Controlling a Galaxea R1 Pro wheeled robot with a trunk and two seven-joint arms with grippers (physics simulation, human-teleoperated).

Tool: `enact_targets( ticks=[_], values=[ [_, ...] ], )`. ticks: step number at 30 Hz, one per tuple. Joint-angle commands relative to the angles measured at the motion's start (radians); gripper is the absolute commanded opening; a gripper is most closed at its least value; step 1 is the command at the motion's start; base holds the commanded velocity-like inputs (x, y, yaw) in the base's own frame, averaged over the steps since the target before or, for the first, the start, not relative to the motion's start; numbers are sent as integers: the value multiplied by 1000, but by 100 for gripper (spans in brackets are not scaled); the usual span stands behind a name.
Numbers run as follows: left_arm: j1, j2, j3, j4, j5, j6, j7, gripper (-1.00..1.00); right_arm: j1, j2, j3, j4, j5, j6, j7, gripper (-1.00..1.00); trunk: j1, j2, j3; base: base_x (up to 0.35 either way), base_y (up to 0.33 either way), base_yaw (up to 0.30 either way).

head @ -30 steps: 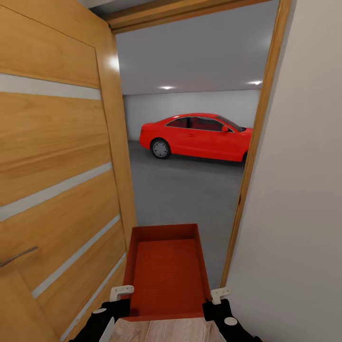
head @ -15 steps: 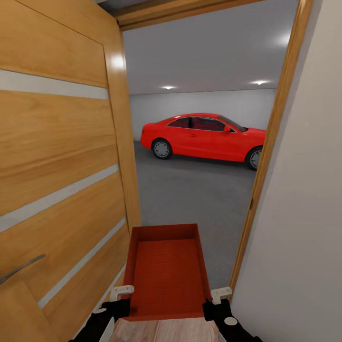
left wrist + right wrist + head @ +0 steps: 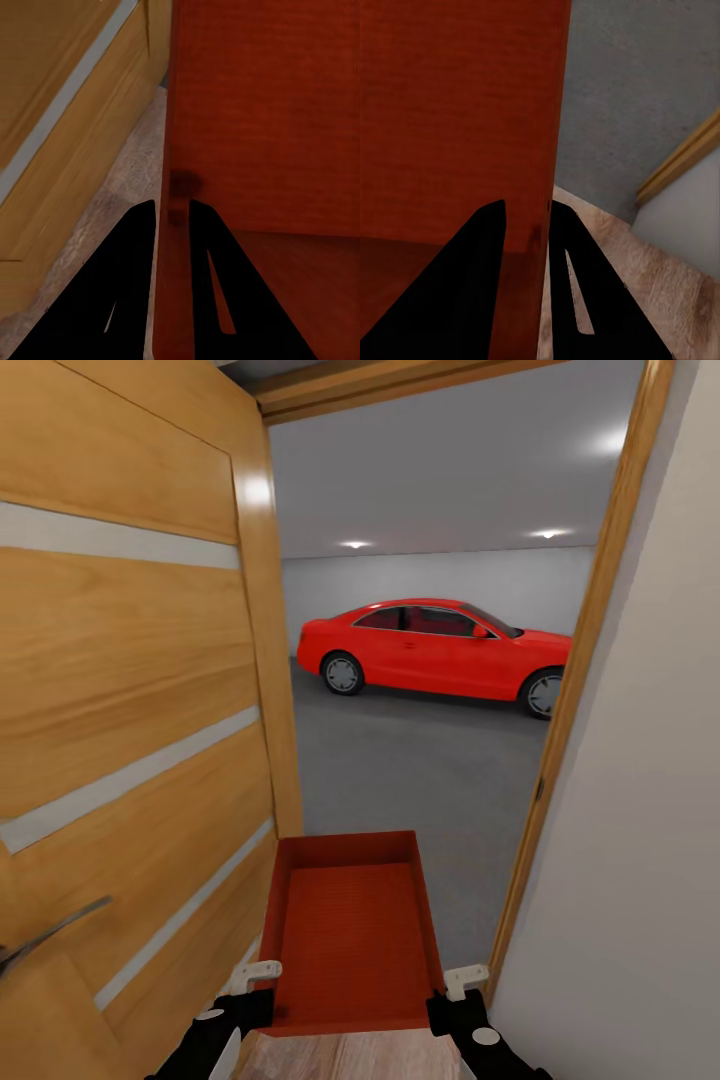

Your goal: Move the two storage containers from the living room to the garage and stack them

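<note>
- I had one orange-red storage container (image 3: 352,932) carried out in front of the trunk at the doorway, its long axis pointing ahead into the garage, open side up and nothing inside it.
- My left pincer (image 3: 258,971) was clamped on the container's left wall near the close end; in the left wrist view the two dark fingers (image 3: 127,285) sat on either side of that thin wall (image 3: 171,187), one inside the bin and one outside.
- My right pincer (image 3: 463,978) gripped the right wall in the same way; in the right wrist view the fingers (image 3: 472,277) straddled the wall edge (image 3: 551,150).
- The container hung level between both pincers, above a strip of light wood plank floor (image 3: 340,1058) at the threshold.
- To my left stood the open wooden door (image 3: 130,710) with pale horizontal stripes and a metal handle (image 3: 50,935); the container's left side was near it, and I could not tell from the head view whether they touched.
- To my right was a pale wall (image 3: 640,840) and the wooden door frame (image 3: 580,690), close to the right pincer.
- Through the opening I saw the garage's dark grey concrete floor (image 3: 420,770), a red car (image 3: 435,648) parked well ahead against the pale grey back wall (image 3: 420,580), and ceiling lights (image 3: 351,544).
</note>
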Motion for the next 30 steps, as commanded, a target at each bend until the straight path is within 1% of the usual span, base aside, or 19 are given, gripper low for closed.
enact_targets(
  ticks=[1, 6, 17, 21, 26, 30],
  values=[
    [0, -1, 8, -3, -21, -83, 10, -100, 0, 34, 15, 3, -6, -2, 24, -100, 0, -1, 0, 0, 229, 0],
    [0, -1, 9, -3, -21, -83, 10, -100, 0, 34, 15, 3, -6, -2, 24, -100, 0, -1, 0, 0, 93, 0],
    [0, -1, 8, -3, -21, -83, 10, -100, 0, 34, 15, 3, -6, -2, 24, -100, 0, -1, 0, 0, 2, -14],
    [0, -1, 8, -3, -21, -83, 10, -100, 0, 34, 15, 3, -6, -2, 25, -100, 0, -1, 0, 0, 0, -217],
    [0, -1, 8, -3, -21, -83, 10, -100, 0, 34, 15, 3, -7, -2, 52, -100, 0, -1, 0, 0, 0, -269],
    [0, -1, 8, -4, -21, -83, 10, -100, 0, 34, 15, 3, -6, -2, 58, -100, 0, -1, 0, 0, 0, -277]
  ],
)
